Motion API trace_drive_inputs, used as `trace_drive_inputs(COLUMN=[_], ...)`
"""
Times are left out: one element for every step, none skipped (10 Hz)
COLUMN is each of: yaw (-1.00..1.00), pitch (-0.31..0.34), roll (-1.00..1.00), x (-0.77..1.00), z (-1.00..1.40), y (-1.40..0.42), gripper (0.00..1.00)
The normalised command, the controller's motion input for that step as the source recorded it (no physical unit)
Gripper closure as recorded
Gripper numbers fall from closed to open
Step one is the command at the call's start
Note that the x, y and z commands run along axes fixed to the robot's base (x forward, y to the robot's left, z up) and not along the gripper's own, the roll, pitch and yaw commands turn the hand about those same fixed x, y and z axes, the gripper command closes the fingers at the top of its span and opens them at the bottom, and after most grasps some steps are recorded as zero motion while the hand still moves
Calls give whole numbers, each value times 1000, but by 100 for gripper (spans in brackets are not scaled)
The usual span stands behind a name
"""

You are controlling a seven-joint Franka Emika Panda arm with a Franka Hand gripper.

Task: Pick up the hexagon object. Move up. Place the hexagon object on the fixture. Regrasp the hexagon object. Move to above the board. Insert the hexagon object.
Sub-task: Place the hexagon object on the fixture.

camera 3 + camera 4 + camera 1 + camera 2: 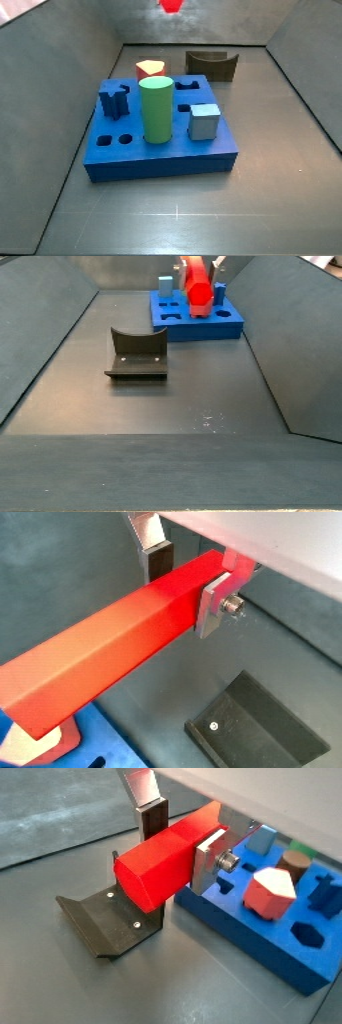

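The hexagon object (pixel 107 652), a long bright red bar, hangs in the air with my gripper (pixel 185 597) shut on one end of it. In both wrist views a silver finger plate with a bolt presses one side and a dark pad the opposite side. The same bar (pixel 160 868) hangs off to one side of the fixture (pixel 114 918), a small dark notched block on the floor. The blue board (pixel 254 946) lies right beside the fixture. In a side view the bar (pixel 198 286) hangs in front of the board (pixel 201 328), well above the floor. In the opposite side view only its red tip (pixel 171 5) shows.
On the board (pixel 160 160) stand a green cylinder (pixel 158 110), a grey-blue cube (pixel 203 122), a blue piece (pixel 114 100) and a short yellow-topped piece (pixel 151 70). Sloping dark walls close in the floor on both sides.
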Motion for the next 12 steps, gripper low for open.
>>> trace_drive_inputs(yaw=[-120, -134, -164, -161, -151, -139, -123, -105, -88, -77, -69, -59], pitch=[249, 240, 216, 158, 116, 82, 60, 46, 29, 26, 29, 38], roll=[-1000, -1000, -999, -796, -645, -487, -331, -226, -185, -177, -175, -175], x=[1000, 1000, 1000, 1000, 1000, 1000, 1000, 1000, 1000, 1000, 982, 893], z=[2, -2, -6, -7, -9, -10, -10, -6, -6, -14, -11, -10], y=[192, 175, 148, 132, 119, 106, 96, 76, 70, 66, 57, 43], gripper=[100, 100, 100, 100, 100, 100, 100, 100, 100, 100, 100, 100])
